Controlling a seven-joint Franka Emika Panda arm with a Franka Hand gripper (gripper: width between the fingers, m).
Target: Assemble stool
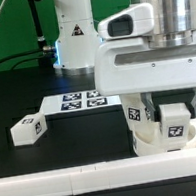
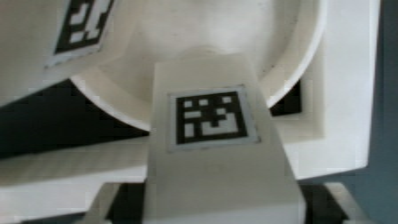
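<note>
The white round seat [image 1: 145, 140] stands near the front rail at the exterior view's right. In the wrist view its curved rim [image 2: 111, 92] shows. A tagged white leg block [image 2: 210, 118] reaches from between my jaws to the seat's hollow. My gripper [image 2: 228, 204] is shut on this leg block [image 1: 176, 125], a finger [image 2: 123, 203] on each side of it. Whether the block touches the seat I cannot tell. My gripper [image 1: 170, 110] hangs right over the seat. A second leg block [image 1: 28, 129] lies loose at the left.
The marker board [image 1: 81, 101] lies flat behind the middle of the black table. A long white rail [image 1: 87, 174] runs along the front edge. The robot's white base [image 1: 74, 34] stands at the back.
</note>
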